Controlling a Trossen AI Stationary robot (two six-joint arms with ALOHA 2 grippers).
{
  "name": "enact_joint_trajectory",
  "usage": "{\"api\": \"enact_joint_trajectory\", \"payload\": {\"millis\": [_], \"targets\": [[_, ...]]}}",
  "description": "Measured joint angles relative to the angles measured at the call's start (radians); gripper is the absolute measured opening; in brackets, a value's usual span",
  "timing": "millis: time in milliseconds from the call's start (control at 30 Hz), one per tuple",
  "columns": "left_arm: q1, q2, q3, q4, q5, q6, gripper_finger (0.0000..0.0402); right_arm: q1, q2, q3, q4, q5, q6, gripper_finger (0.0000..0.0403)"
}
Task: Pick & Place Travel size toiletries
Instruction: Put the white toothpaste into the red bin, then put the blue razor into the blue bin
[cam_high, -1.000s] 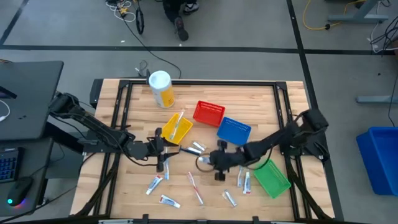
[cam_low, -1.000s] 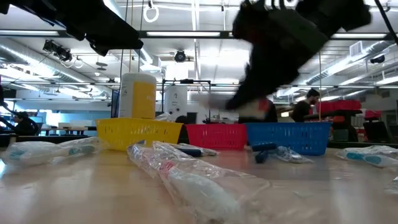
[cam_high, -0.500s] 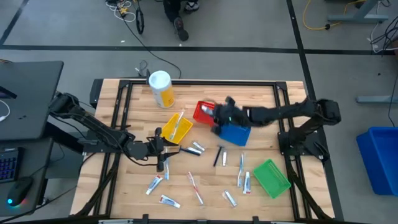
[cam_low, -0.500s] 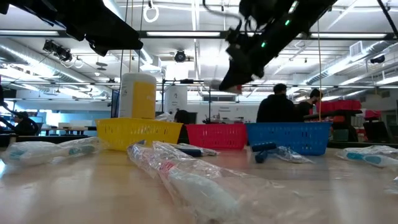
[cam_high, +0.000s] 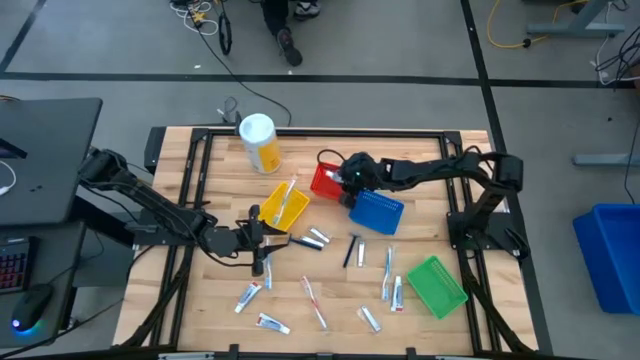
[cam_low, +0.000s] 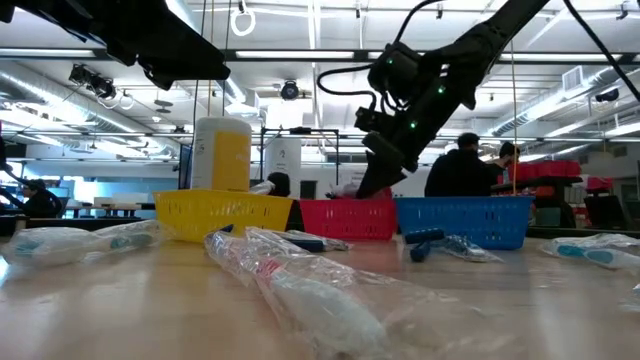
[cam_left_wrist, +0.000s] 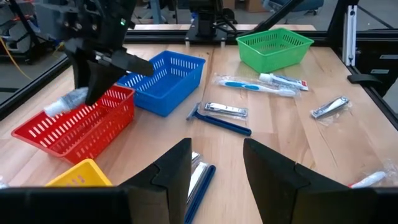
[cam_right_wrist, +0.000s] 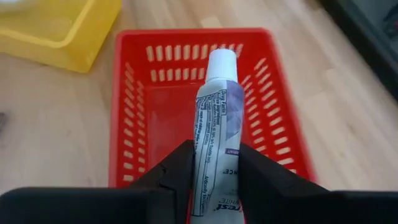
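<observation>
**Right arm holds a tube over the red basket**

You have the right gripper (cam_high: 343, 177) at upper centre of the high view, above the red basket (cam_high: 328, 185), which sits touching the blue basket (cam_high: 378, 212) to its lower right. In the right wrist view the jaws are clenched on a small white tube (cam_right_wrist: 214, 124) with a white cap, its cap end pointing out over the basket's red mesh floor; the tube hangs above the basket, not lying in it. In the low view that arm comes down from the upper right, its tip just above the red basket's rim.

Your left gripper (cam_high: 258, 243) waits left of centre in the high view, just below the yellow basket (cam_high: 283, 205), which holds a toothbrush (cam_high: 287, 195). Its jaws stand parted with nothing between them, as the left wrist view shows.

The rest of the toiletries lie loose on the desk (cam_high: 220, 170): a dark razor (cam_high: 351, 250) below the blue basket, a toothbrush (cam_high: 388, 258) and tubes near the green basket (cam_high: 437, 286) at lower right, a wrapped toothbrush (cam_high: 314, 302) at lower centre, and more tubes at lower left (cam_high: 249, 296). A tall white-and-yellow canister (cam_high: 260, 142) stands at the upper left of the desk.

In the low view, people show in the room beyond the desk.
</observation>
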Motion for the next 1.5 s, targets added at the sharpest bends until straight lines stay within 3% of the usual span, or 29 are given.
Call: {"api": "enact_joint_trajectory", "payload": {"millis": [400,633,900,1267,1500], "targets": [[0.0,0.0,0.0,0.0,-0.022,0.0,0.0155,0.005,0.005,0.0,0.055,-0.02,-0.012,0.0194],[0.0,0.0,0.0,0.0,-0.022,-0.001,0.0155,0.071,-0.011,0.0,0.102,-0.027,-0.039,0.0216],[0.0,0.0,0.0,-0.002,-0.015,-0.004,0.0155,0.225,-0.08,0.0,0.096,-0.032,-0.048,0.0207],[0.0,0.0,0.0,-0.003,-0.018,-0.011,0.0155,0.389,-0.081,-0.034,0.009,-0.338,-0.11,0.0189],[0.0,0.0,0.0,-0.003,-0.018,-0.035,0.0155,0.427,-0.081,-0.1,0.012,-0.329,-0.139,0.0183]]}}
